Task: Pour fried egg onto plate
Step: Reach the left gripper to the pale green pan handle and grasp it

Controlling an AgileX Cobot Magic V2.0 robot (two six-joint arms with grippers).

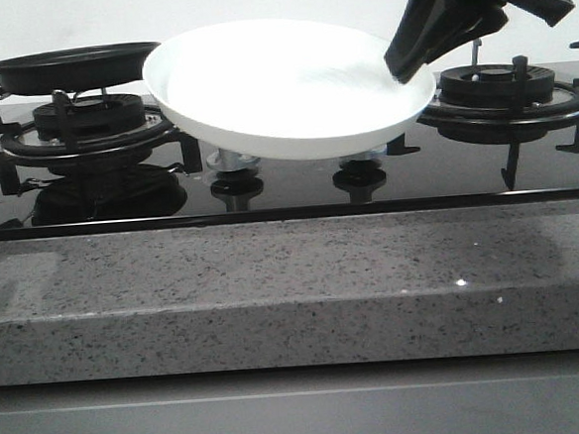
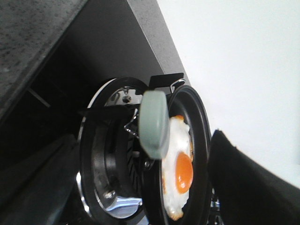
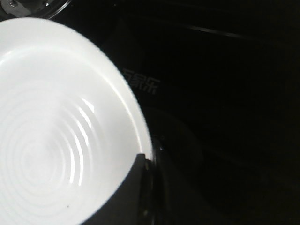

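The white plate (image 1: 281,88) hangs tilted above the middle of the stove. My right gripper (image 1: 408,62) is shut on its right rim. In the right wrist view one dark finger (image 3: 133,187) lies over the rim of the plate (image 3: 51,140), which is bare inside. The fried egg (image 2: 180,164), white with an orange yolk, lies in the black frying pan (image 2: 202,140) on the left burner. The pan (image 1: 70,65) also shows in the front view at far left. My left gripper (image 2: 142,140) is open, its fingers wide apart on either side of the pan's pale green handle (image 2: 154,123). It is out of the front view.
The black glass hob (image 1: 287,182) carries a left burner grate (image 1: 84,127) and a right burner grate (image 1: 504,93). Two knobs (image 1: 236,186) sit below the plate. A grey speckled stone counter edge (image 1: 294,286) runs along the front. A white wall stands behind.
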